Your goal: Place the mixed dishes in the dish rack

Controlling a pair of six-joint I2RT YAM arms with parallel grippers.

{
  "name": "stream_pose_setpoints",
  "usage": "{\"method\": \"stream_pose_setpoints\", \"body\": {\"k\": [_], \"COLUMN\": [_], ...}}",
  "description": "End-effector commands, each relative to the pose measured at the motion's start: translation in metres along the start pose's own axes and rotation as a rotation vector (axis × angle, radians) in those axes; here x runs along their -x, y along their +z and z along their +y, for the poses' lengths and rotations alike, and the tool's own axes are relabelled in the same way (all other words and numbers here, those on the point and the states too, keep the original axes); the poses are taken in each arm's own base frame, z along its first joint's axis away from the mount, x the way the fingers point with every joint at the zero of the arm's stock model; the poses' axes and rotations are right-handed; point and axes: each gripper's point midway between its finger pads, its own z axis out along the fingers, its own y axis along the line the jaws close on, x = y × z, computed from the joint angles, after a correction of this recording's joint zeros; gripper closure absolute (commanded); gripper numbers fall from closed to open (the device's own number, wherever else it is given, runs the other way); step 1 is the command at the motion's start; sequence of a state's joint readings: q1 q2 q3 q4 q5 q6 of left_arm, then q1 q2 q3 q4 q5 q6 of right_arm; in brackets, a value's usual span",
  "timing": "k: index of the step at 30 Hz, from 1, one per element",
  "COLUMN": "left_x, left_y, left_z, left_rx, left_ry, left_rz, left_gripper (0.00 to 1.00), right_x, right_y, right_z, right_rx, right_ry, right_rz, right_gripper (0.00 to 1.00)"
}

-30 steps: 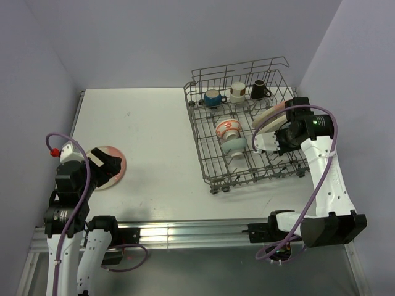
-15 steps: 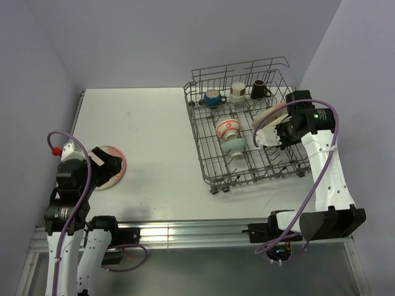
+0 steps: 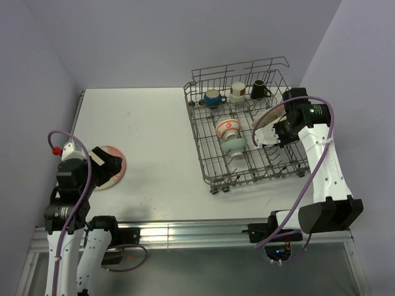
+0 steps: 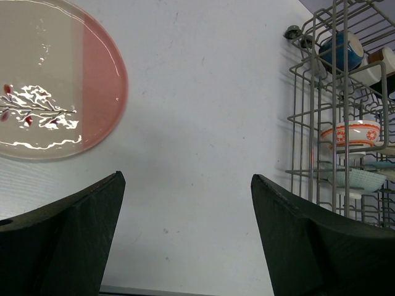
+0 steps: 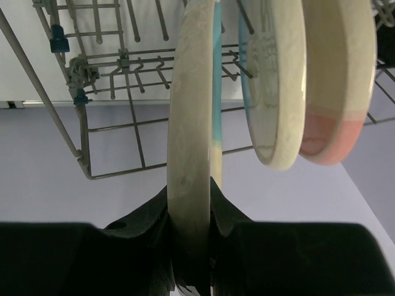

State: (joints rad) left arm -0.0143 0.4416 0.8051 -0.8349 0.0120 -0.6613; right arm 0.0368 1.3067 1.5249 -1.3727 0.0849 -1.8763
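The grey wire dish rack stands at the back right. It holds an orange-red bowl, a pale teal bowl, a dark-blue mug and a brown mug. My right gripper is shut on the rim of a cream and blue plate, held on edge over the rack's right side. Beside it a blue plate and a pink plate stand on edge among the rack's wires. Another pink-half plate lies flat on the table at the left. My left gripper is open and empty, hiding part of it in the top view.
A white mug stands in the rack's back row. The rack shows at the right of the left wrist view, with the orange-red bowl inside. Walls close in on the left, back and right of the white table.
My right gripper has carried the cream and blue plate a little toward the back of the rack. The left arm has barely moved.
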Motion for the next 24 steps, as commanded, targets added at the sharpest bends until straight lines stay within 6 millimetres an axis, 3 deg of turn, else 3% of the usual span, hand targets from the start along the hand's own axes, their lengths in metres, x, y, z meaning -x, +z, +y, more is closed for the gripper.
{"method": "stream_pose_setpoints", "body": {"k": [1,7,24], "left_x": [0.005,0.004,0.003], "left_y": [0.002,0.002,0.005], "left_z": [-0.004,-0.004,-0.002], "left_rx": [-0.021,-0.020,-0.008], "left_ry": [0.023,0.024,0.021], "left_rz": [-0.016,-0.014,-0.002], "left_gripper": [0.10,0.10,0.10], "right_x": [-0.014,-0.014,-0.019], "right_y": [-0.010,0.008,0.046], "right_z": [-0.007,0.003,-0.007], "right_rx": [-0.014,0.062,0.162], "right_ry": [-0.046,-0.094,-0.169], "right_rz": [0.067,0.080,0.101], "right_gripper": [1.00,1.00,1.00]}}
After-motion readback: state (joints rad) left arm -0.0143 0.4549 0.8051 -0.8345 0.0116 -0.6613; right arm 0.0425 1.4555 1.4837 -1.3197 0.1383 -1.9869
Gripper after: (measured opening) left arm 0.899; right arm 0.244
